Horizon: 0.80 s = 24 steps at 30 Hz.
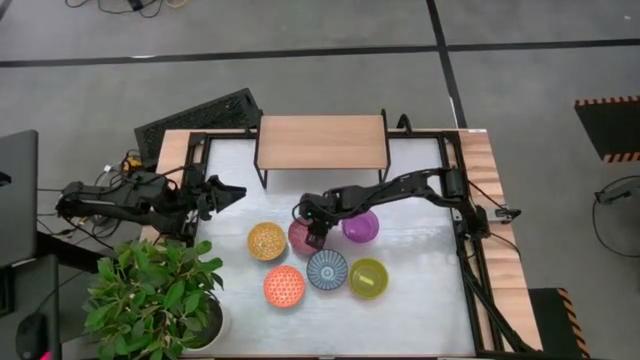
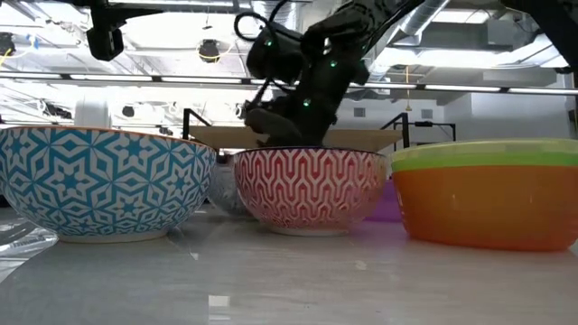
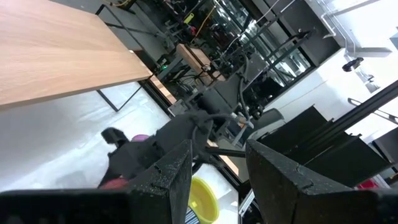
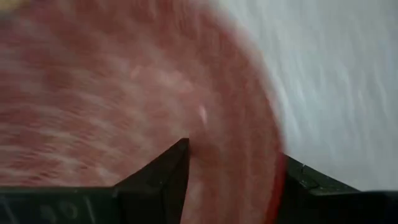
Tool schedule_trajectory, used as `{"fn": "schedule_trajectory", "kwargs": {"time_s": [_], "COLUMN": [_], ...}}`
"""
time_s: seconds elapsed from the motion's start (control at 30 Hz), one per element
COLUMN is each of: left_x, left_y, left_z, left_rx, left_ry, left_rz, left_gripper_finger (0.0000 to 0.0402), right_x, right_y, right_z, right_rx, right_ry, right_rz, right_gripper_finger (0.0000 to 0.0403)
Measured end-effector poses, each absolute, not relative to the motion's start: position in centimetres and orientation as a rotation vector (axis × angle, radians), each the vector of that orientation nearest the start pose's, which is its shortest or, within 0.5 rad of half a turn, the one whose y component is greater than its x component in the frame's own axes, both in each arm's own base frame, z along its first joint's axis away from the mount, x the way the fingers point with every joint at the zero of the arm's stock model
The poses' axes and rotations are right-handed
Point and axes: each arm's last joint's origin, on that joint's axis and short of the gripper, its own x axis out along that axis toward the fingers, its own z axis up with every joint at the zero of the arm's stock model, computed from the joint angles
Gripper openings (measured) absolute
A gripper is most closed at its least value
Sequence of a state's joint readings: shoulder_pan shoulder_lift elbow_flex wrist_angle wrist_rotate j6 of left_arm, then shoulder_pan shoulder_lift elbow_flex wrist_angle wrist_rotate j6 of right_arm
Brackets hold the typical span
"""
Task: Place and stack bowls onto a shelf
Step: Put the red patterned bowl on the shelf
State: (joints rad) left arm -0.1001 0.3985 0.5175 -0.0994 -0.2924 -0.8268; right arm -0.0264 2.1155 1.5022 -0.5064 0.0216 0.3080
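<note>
The six bowls sit on the white tabletop in front of the shelf (image 1: 321,142): yellow speckled (image 1: 267,241), pink patterned (image 1: 298,236), purple (image 1: 362,227), orange patterned (image 1: 284,286), blue-grey (image 1: 327,269) and olive-yellow (image 1: 368,277). My right gripper (image 1: 316,236) is down at the pink bowl (image 2: 312,185), open, with its fingers either side of the rim. The pink bowl rests on its base on the table. My left gripper (image 1: 236,190) waits open near the table's left edge, touching nothing; in its wrist view (image 3: 217,180) the fingers stand apart. My right gripper comes down from above at the pink bowl's rim (image 4: 273,177) on the side toward the purple bowl. One finger (image 4: 165,171) is inside the bowl and the other (image 4: 314,183) outside. Whether either finger touches the wall, I cannot tell.
A potted plant (image 1: 150,295) stands at the near left corner, close to the left arm. The shelf's wooden top (image 3: 50,56) is bare. Black frame rails (image 1: 462,215) run along the table's sides. The bowls lie close together, and the purple one is right beside my right gripper.
</note>
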Motion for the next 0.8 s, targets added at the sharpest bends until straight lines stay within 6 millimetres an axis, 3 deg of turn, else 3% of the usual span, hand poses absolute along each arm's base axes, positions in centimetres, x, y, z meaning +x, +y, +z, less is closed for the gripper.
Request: {"fn": "schedule_trajectory", "kwargs": {"time_s": [0.23, 0.47, 0.8], "left_x": [10.9, 10.9, 10.9], "left_y": [-0.3, -0.2, -0.2], "left_z": [29.6, 29.6, 29.6], "left_rx": [-0.828, -0.82, -0.817], "left_ry": [-0.097, -0.096, -0.096], "left_rz": [0.174, 0.175, 0.175], "left_gripper_finger": [0.0135, 0.0135, 0.0135], "right_x": [43.4, 43.8, 43.9], "right_y": [-1.4, -1.7, -3.5], "right_z": [15.5, 16.8, 18.7], "right_rx": [0.261, 0.278, 0.341], "right_ry": [1.093, 1.081, 1.118], "right_rz": [-0.238, -0.243, -0.228], "right_gripper_finger": [0.0161, 0.0041, 0.0043]}}
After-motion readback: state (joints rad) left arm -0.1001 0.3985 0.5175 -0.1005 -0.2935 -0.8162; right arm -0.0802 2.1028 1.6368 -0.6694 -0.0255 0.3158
